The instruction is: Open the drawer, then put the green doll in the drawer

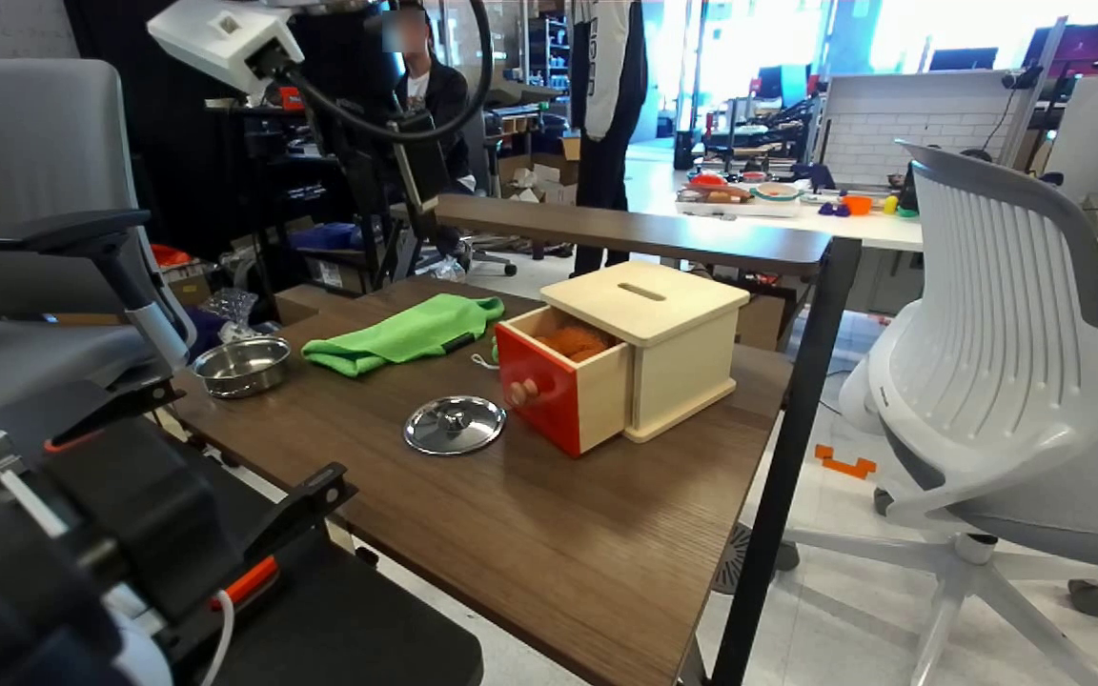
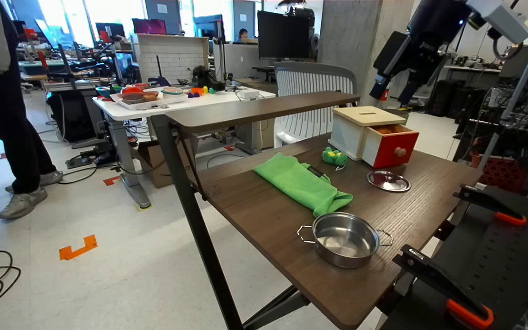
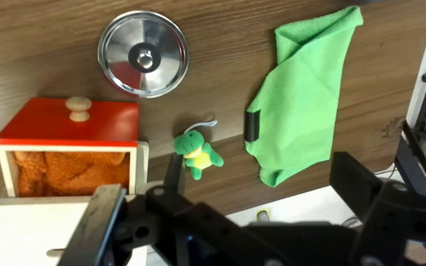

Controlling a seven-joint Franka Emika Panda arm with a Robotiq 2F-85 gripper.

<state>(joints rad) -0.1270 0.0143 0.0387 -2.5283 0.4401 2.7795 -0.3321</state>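
Green and yellow-bellied, the doll lies near the open drawer holding orange plush; the gripper gapes.

Orange plush (a toy, perhaps), partly hidden

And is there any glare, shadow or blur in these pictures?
In both exterior views, the far windows are washed out with light; in the wrist view, the shiny lid mirrors red, likely from the red drawer front, a soft shadow falls beside the green doll, and the dark claw looks slightly out of focus.
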